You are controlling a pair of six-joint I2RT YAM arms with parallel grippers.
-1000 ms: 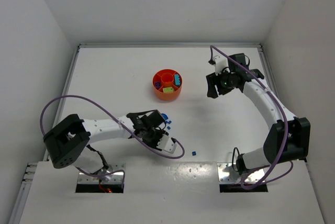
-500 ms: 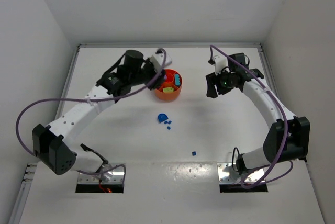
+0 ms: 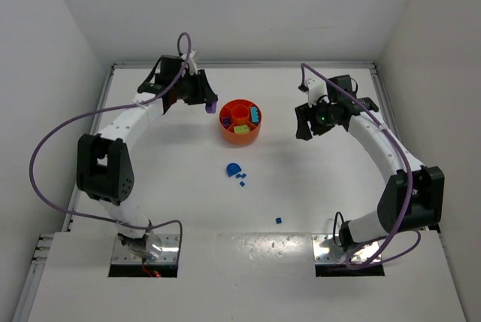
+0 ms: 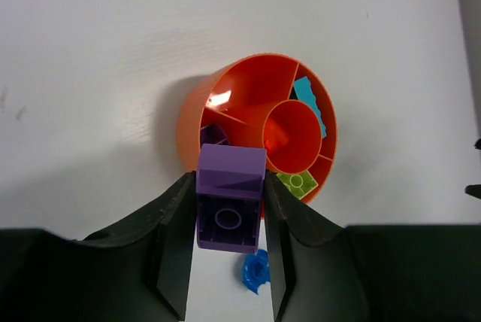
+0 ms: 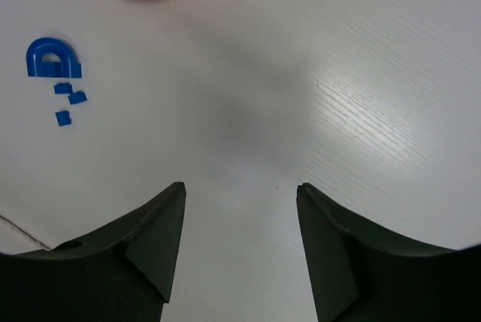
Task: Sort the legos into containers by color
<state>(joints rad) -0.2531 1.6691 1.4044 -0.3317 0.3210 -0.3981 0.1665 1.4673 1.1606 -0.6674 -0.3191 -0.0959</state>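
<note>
Purple lego (image 4: pixel 230 213), pinched in left claw (image 4: pixel 229 186), hangs just outside bowl rim (image 4: pixel 188 138).

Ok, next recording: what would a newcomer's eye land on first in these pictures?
The orange bowl in the middle stands out, with the left gripper at its left rim, shut on a purple brick. In front of the bowl a cluster of blue pieces lies loose on the white table, with one stray blue bit nearer the front edge. The right gripper hangs open and empty to the bowl's right.
</note>
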